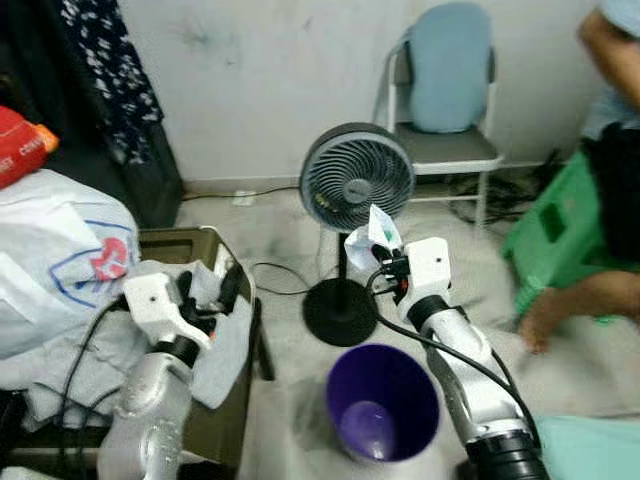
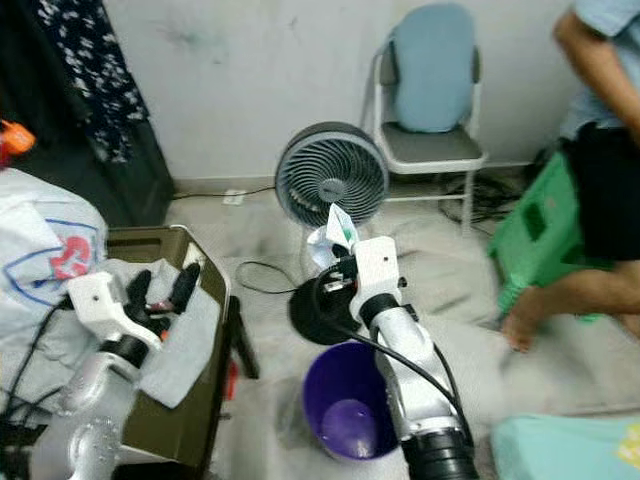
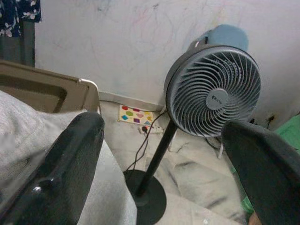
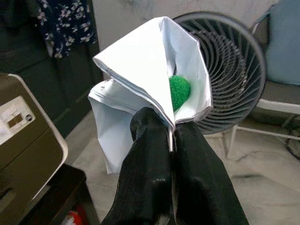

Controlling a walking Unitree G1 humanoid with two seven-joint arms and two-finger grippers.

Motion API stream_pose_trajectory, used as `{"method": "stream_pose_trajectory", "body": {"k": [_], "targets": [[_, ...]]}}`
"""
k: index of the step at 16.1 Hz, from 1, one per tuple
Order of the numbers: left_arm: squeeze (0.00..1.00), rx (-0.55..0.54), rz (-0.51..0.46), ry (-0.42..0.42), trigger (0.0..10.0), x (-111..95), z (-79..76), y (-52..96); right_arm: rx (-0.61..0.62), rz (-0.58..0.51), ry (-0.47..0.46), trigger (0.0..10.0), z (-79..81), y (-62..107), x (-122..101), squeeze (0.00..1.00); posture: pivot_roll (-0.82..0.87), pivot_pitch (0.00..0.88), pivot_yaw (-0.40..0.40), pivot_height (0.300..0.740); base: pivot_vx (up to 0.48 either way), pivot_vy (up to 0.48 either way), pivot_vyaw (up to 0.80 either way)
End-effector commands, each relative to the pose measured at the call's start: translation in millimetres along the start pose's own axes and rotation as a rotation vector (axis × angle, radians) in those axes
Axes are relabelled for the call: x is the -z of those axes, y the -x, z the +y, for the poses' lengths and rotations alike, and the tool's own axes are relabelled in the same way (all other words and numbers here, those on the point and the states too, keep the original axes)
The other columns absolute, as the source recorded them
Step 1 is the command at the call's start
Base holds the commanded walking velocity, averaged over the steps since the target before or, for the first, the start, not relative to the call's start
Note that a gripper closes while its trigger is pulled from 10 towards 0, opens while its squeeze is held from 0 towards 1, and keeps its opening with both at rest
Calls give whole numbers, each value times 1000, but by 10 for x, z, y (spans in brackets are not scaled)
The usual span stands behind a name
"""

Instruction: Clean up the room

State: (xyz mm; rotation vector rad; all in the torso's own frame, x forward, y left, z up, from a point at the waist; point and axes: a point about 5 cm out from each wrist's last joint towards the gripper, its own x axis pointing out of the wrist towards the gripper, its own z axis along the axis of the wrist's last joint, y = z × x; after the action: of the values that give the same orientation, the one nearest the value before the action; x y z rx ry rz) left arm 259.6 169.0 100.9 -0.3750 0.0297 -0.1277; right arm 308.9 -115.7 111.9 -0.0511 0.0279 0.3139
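My right gripper (image 1: 378,252) is shut on a crumpled white paper wrapper (image 4: 145,70) with a green patch (image 4: 179,91) inside it, held up in front of the standing fan (image 1: 357,178). Below and in front of it stands an open purple bin (image 1: 382,400) on the floor. My left gripper (image 1: 208,290) is open over a grey cloth (image 1: 222,345) that lies on a low brown table (image 1: 175,245); nothing sits between its fingers (image 3: 70,168).
A white plastic bag (image 1: 60,255) and a red packet (image 1: 22,145) lie at the left. A blue-cushioned chair (image 1: 445,90) stands by the wall. A person (image 1: 610,180) is on their feet at the right by a green stool (image 1: 545,235). A cable (image 1: 275,275) runs across the floor.
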Motion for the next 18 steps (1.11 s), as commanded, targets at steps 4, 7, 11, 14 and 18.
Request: {"method": "stream_pose_trajectory", "body": {"k": [4, 7, 11, 14, 18], "targets": [[0, -20, 19, -10, 10000, 13, 23, 5, 11, 4, -3, 10000, -16, -9, -3, 0, -196, 28, 36, 740, 0, 0, -350], [0, -59, 39, -6, 10000, 40, 49, -11, 11, 2, -2, 10000, -17, -10, -3, 0, -195, 27, 35, 740, 0, 0, 0], [0, -55, 39, 3, 10000, 43, 38, -15, 9, 3, 2, 10000, -18, -10, 1, 0, -195, 24, 35, 740, 0, 262, 0], [0, -49, 39, -5, 10000, 40, 23, -15, 6, 4, 5, 10000, -17, -10, 4, 0, -195, 21, 34, 740, 0, 0, 0], [0, -34, 43, -23, 10000, 45, 6, -17, 3, 5, 7, 10000, -11, -10, 9, 0, -195, 16, 35, 740, 0, -216, 0]]}}
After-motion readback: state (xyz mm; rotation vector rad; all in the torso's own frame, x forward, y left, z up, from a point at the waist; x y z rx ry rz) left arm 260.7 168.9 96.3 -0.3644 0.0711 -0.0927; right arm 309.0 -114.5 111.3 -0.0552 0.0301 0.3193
